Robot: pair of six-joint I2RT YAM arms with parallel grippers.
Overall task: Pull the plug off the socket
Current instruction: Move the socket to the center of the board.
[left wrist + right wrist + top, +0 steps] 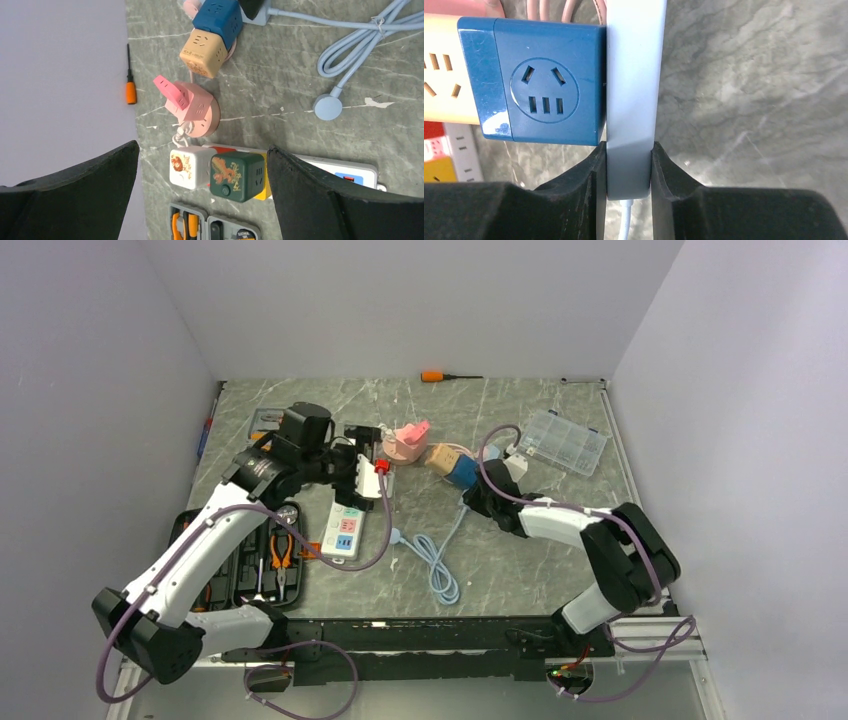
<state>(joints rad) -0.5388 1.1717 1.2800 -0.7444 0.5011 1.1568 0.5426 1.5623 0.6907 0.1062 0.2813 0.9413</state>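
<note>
The socket [345,530], a long white power strip [350,170], lies left of centre. Cube-shaped plugs sit on its far end: a white one [189,167], a dark green one [237,175], and a yellow one [266,185] partly hidden behind it. My left gripper [362,465] hangs above these cubes, open wide [203,150], touching none of them. My right gripper [480,498] is shut [630,150] on the end of a shorter light-blue strip [634,75], both fingers pressed against its sides. A blue cube [544,80] is plugged into that strip.
A pink round disc [202,115] and a tan cube [202,50] lie between the two strips. The light-blue cable [435,560] coils mid-table. An open tool case [250,560] sits left, a clear box [565,440] back right, an orange screwdriver [440,376] by the back wall.
</note>
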